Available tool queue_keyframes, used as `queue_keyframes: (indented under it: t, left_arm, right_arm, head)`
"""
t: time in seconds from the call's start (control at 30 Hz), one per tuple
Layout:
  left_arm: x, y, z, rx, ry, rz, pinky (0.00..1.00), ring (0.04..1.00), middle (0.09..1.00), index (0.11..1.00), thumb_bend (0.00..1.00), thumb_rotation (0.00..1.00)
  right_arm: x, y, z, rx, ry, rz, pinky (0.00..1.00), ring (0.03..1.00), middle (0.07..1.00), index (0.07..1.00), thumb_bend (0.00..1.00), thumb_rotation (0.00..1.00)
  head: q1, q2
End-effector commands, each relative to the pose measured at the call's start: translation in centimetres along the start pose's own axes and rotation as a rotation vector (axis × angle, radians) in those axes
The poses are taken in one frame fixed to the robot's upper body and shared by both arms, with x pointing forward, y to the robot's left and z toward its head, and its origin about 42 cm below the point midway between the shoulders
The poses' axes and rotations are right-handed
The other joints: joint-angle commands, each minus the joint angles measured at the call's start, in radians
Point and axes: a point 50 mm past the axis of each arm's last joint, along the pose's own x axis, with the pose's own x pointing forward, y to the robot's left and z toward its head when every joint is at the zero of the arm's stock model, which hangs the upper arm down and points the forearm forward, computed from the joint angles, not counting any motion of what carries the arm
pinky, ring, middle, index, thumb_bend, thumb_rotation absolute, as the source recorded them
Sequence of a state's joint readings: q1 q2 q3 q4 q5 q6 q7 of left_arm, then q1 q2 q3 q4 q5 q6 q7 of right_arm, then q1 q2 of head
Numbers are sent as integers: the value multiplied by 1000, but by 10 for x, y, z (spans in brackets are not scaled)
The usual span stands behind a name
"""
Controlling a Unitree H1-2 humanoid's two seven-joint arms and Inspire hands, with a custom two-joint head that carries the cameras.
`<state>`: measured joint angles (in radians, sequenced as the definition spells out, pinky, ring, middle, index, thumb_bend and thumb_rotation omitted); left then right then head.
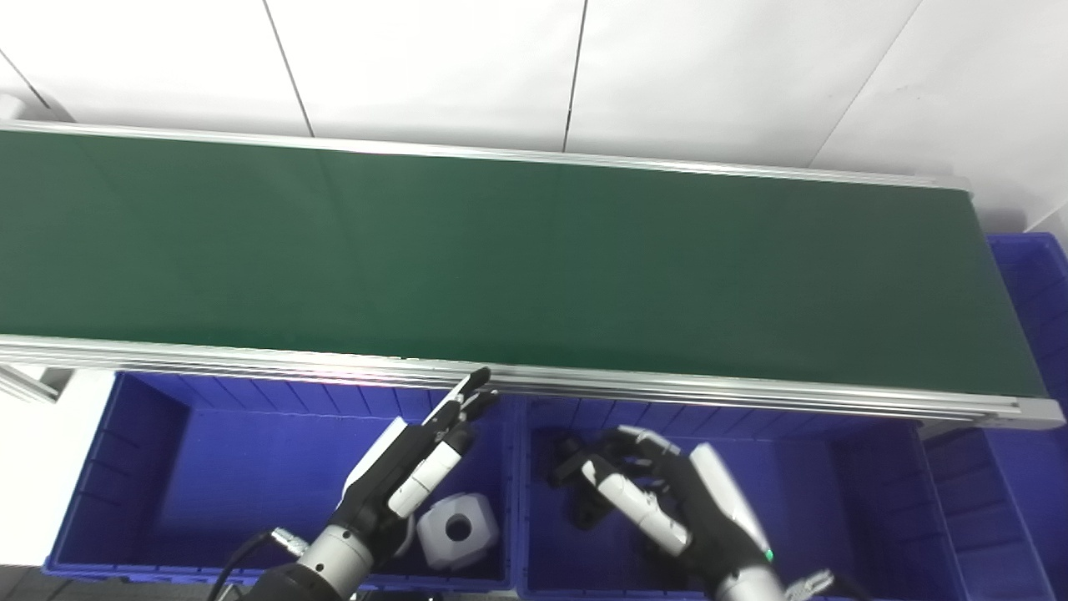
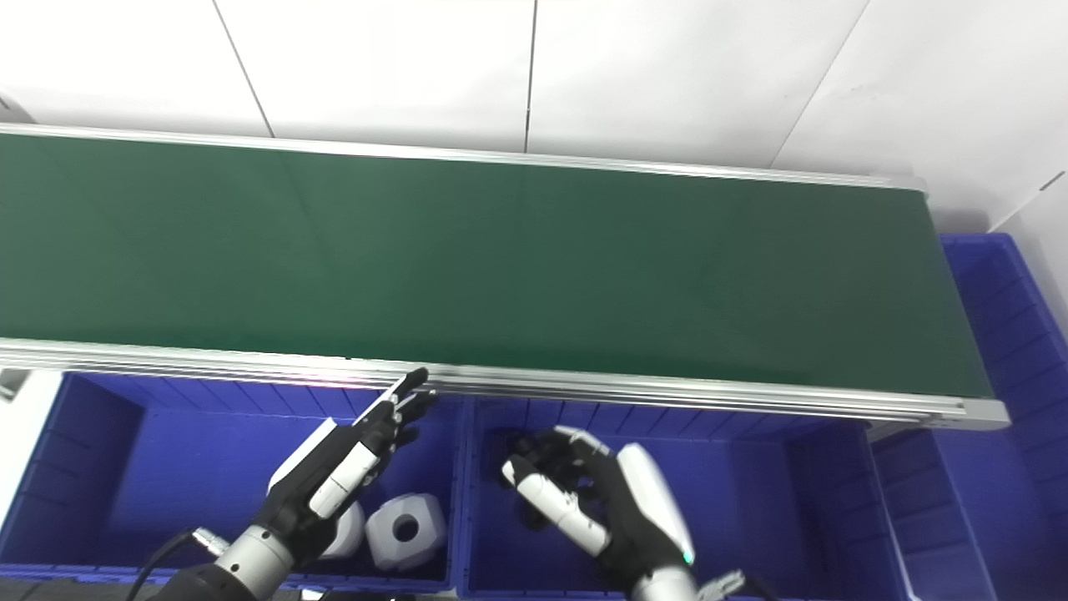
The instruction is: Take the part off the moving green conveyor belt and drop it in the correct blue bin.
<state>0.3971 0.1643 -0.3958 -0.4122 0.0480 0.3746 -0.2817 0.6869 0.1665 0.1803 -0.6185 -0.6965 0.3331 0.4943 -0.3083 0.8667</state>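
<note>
Nearest the camera, the left hand [image 1: 409, 467] hovers above the left blue bin [image 1: 167, 467], its fingers extended and apart, holding nothing, the fingertips reaching toward the near rail of the conveyor. Beneath it, on the floor of that bin, lie two white parts: one with a round hole [image 1: 457, 529] in plain view, the other [image 2: 346, 530] largely hidden under the wrist. The right hand [image 1: 659, 501] hangs over the middle blue bin [image 1: 834, 492], fingers curled inward; black parts [image 1: 576, 492] lie at its fingertips, and whether it grips one cannot be told. A third blue bin [image 1: 1030, 351] stands at the right end of the belt. Beyond the bins runs the aluminium rail [image 1: 667, 386], then the green conveyor belt [image 1: 517, 259], its surface carrying no part. A white panelled wall [image 1: 434, 67] closes the background.
</note>
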Motion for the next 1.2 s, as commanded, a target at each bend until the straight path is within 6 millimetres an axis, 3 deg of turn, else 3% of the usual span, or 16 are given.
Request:
queue_keyframes:
  t: [0.0, 0.23, 0.37, 0.7, 0.83, 1.07, 1.17]
  left_arm:
    - [-4, -1, 8, 73, -103, 16, 998, 998, 983, 1000, 867, 956]
    - [-7, 3, -6, 107, -105, 61, 936, 1000, 1000, 1000, 853, 965]
    - [-7, 4, -11, 92, -96, 41, 977, 1000, 1000, 1000, 854, 953]
    - [-9, 6, -15, 125, -129, 69, 950, 1000, 1000, 1000, 828, 975]
    - [-9, 4, -15, 105, -161, 68, 937, 1000, 1000, 1000, 803, 966]
    - [-13, -1, -12, 66, -246, 94, 969, 1000, 1000, 1000, 933, 935]
    - [-14, -2, -10, 58, -287, 110, 983, 1000, 1000, 1000, 927, 932]
  right_arm:
    - [1, 44, 12, 256, -244, -53, 787, 853, 871, 860, 831, 1000]
    - [31, 54, -10, 235, -368, -178, 895, 900, 925, 918, 829, 1000]
    - [42, 61, -16, 158, -422, -221, 938, 966, 972, 954, 860, 1000]
    - [52, 69, -27, 37, -499, -248, 947, 978, 996, 998, 821, 1000]
    - [53, 68, -28, 36, -538, -251, 971, 980, 997, 1000, 866, 1000]
    - [51, 67, -30, 146, -564, -215, 950, 976, 988, 990, 878, 1000]
    - [50, 67, -31, 175, -558, -199, 940, 973, 988, 994, 884, 1000]
  head:
    - [8, -10]
    - [5, -21]
    - [-23, -25]
    - [-27, -34]
    - [-22, -37]
    - [5, -33]
    - [17, -33]
